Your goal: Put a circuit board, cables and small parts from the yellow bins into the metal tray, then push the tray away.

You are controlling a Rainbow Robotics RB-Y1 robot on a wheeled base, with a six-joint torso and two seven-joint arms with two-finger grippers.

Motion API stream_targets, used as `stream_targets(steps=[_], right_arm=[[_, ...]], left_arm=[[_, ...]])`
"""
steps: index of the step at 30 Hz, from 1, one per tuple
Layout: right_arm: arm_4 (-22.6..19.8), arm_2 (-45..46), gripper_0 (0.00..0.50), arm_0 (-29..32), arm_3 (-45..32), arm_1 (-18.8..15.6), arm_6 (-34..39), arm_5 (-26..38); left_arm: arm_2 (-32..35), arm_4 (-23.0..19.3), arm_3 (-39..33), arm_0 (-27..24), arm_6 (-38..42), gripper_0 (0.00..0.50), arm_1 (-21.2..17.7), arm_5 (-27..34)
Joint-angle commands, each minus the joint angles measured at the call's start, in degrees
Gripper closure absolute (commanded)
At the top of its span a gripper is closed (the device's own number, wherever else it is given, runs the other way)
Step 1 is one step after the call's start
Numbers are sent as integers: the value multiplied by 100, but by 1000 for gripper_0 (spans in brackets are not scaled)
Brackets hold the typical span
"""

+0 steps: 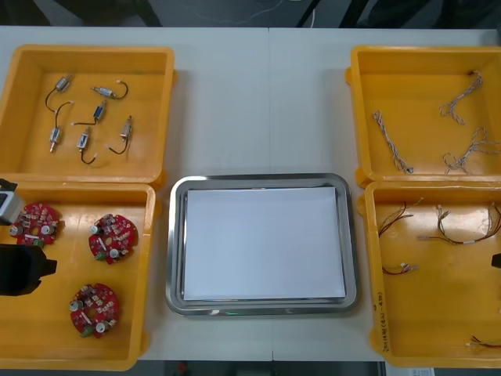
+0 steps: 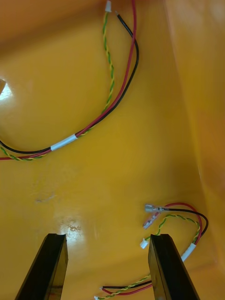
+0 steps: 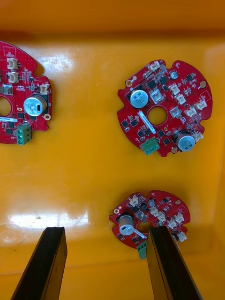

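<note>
Three round red circuit boards [image 1: 113, 238] lie in the near-left yellow bin [image 1: 145, 274]. My left gripper [image 1: 31, 268] hovers over that bin's left side, open. In the left wrist view its fingers [image 3: 44, 262] stand apart above the bin floor, and one board [image 3: 150, 218] lies just beyond the other finger, partly covered by it. A larger-looking board [image 3: 164, 108] lies farther off. My right gripper [image 2: 107, 267] hangs open over the near-right bin [image 1: 373, 274]. A short red, black and yellow cable [image 2: 180, 218] lies beside one finger, and a longer one [image 2: 110, 101] curves beyond.
The metal tray [image 1: 176, 243], white inside, sits between the bins. The far-left bin [image 1: 23, 117] holds several small metal parts [image 1: 99, 111]. Twisted blue and white cables [image 1: 390, 141] lie in the far-right bin [image 1: 407, 86].
</note>
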State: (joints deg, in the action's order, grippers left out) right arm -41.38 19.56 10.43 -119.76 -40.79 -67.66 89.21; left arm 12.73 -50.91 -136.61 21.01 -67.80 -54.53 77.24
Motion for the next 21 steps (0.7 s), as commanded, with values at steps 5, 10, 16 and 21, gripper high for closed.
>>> stream_targets(steps=[5,10,16,21], right_arm=[[16,-146,0,240,199,-96,1053,-282],[-204,-146,0,293,568,-96,1097,-642],[-81,-137,0,442,665,-96,1053,-862],[51,-146,0,565,665,-96,1044,-1011]], left_arm=[[-482,459,-173,588,-419,0,-374,-790],[-702,670,-155,755,-366,0,-497,-1071],[-983,863,-111,834,-278,0,-612,-1326],[-1194,995,12,834,-225,0,-647,-1528]])
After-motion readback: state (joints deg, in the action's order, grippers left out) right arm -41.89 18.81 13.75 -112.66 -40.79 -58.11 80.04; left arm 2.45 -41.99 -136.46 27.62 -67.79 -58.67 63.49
